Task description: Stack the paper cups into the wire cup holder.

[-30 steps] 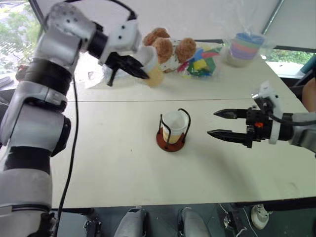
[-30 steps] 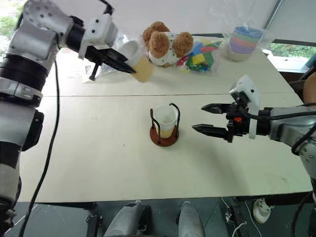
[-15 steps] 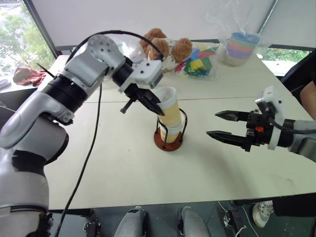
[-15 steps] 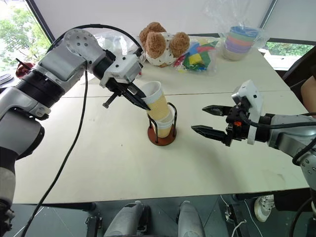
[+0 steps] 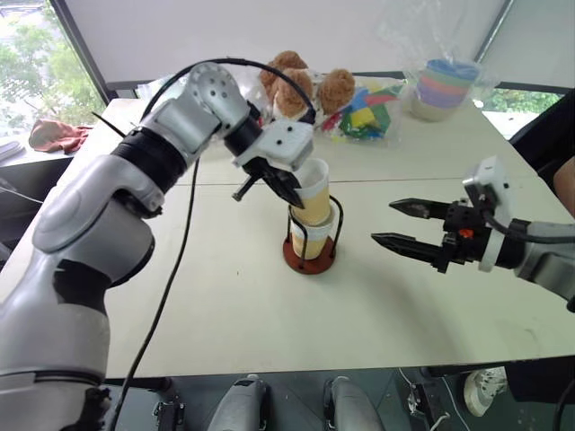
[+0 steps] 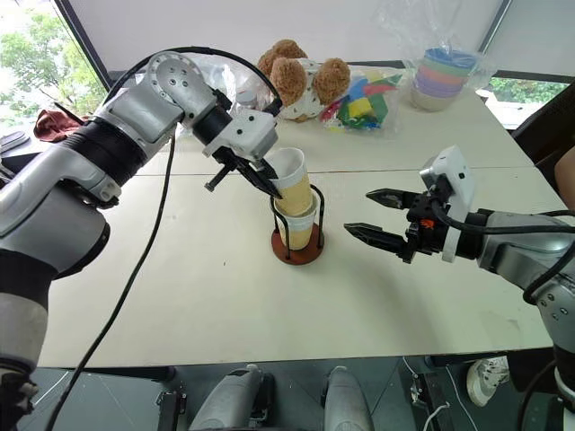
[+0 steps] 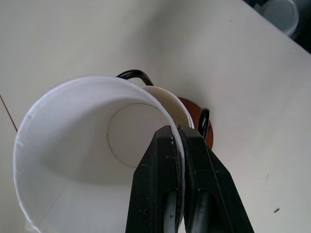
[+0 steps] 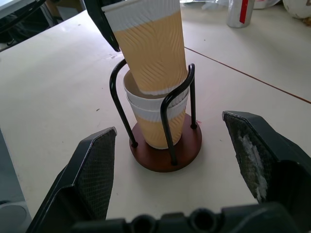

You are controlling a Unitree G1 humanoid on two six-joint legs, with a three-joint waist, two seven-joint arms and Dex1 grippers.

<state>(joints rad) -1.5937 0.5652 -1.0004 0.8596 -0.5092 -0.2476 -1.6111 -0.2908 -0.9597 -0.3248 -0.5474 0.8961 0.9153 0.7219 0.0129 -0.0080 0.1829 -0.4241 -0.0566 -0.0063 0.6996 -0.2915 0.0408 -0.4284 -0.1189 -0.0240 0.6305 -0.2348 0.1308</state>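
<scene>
Cup (image 5: 314,194) now lower into holder (image 5: 310,254)

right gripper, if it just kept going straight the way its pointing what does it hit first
Most likely the wire cup holder: the open right gripper has it centred between its fingers, with bare table between. The left gripper, pinching the top paper cup by its rim, sits higher, probably above that line.

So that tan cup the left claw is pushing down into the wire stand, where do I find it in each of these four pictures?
Left eye view: the held paper cup sits at centre, above the wire cup holder.
Right eye view: centre, slightly left.
Left wrist view: seen from above, its white inside, rim pinched by the left gripper.
Right wrist view: upper middle, tilted.
Shared landmark: the holder's reddish-brown base.
</scene>
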